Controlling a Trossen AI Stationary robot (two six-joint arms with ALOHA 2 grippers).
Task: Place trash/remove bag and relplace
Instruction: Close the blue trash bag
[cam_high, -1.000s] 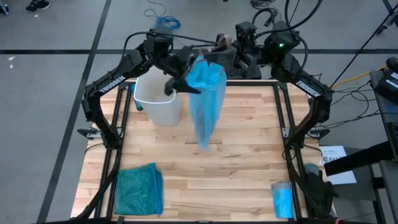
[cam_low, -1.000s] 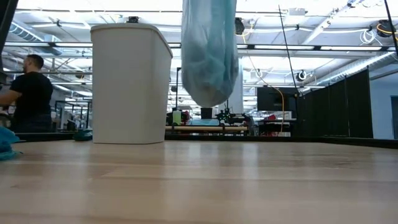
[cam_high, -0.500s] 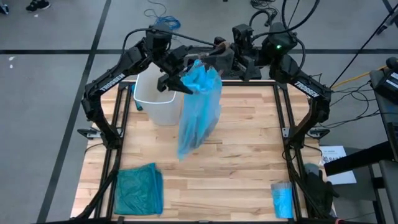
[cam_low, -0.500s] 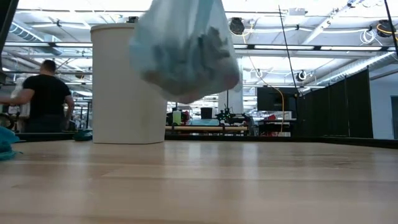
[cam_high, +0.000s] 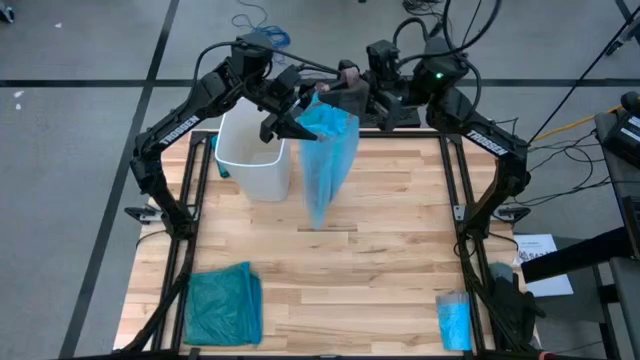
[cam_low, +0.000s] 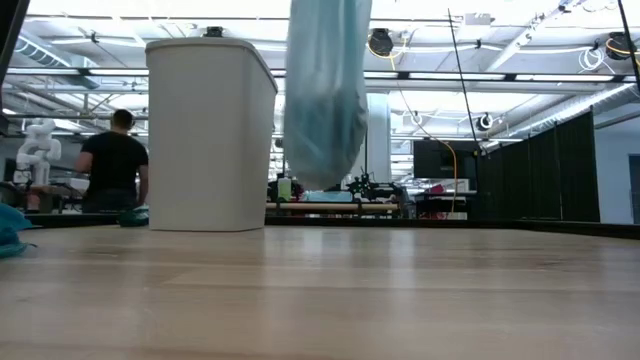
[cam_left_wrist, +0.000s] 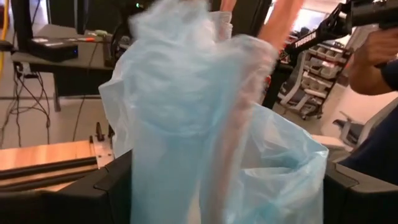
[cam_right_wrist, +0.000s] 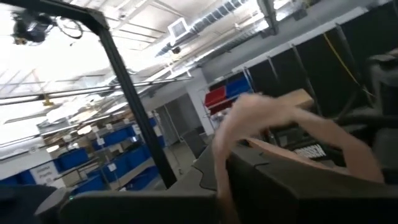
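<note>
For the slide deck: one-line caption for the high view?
Right gripper holds the pale blue plastic bag hanging beside the white plastic bin; left gripper open at its top.

Wooden table (cam_high: 380, 250): white bin (cam_high: 252, 165), teal bag (cam_high: 222, 305)

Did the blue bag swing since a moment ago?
Yes. In the high view the blue bag hung out toward the table's middle half a second ago; now it hangs straighter, its bottom farther right.

The bag (cam_high: 326, 160) is light sky blue and see-through. The bin (cam_high: 251, 158) is white. A dark teal-green bag (cam_high: 222, 304) lies on the pale striped wooden table (cam_high: 380, 270). The small packet (cam_high: 454, 320) is bright blue.
</note>
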